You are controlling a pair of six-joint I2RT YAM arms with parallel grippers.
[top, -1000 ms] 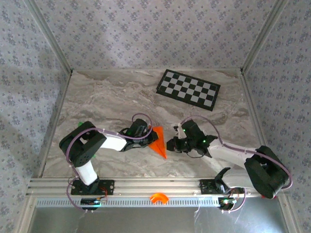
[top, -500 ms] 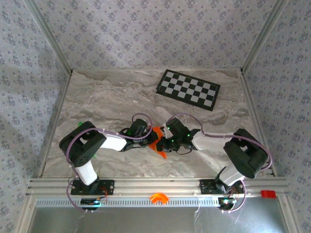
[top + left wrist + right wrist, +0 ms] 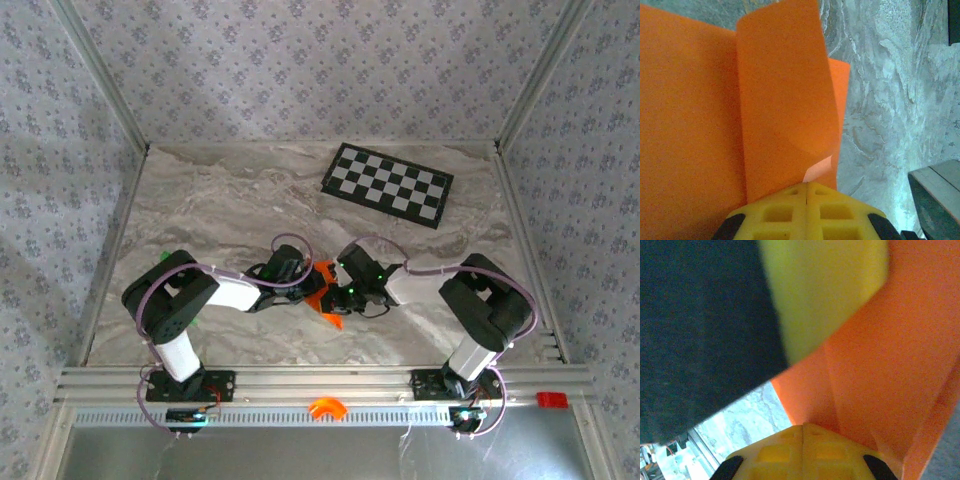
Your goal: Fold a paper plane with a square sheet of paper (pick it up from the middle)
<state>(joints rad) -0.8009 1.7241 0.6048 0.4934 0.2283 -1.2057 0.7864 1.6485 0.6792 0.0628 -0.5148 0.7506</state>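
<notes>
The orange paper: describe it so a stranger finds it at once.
On the table, nearer than the checkerboard, the left hand and right hand meet. The orange paper is the creased sheet between them; the orange arch lies on the rail.

The top external view is evenly and softly lit, seemingly from overhead: the marble table (image 3: 220, 200) is pale with a faint sheen, and only weak, diffuse shadows lie beneath the arms. The picture is fairly sharp, with slight grain on the wallpapered walls (image 3: 300, 70). In the left wrist view the square sheet of paper (image 3: 780, 100) is saturated, grainy and soft from closeness, with a bright glare patch on the table at lower right. The right wrist view is heavily blurred: a dark mass (image 3: 700, 330) and a yellow shape (image 3: 825, 295), possibly the other arm, are far out of focus.
</notes>
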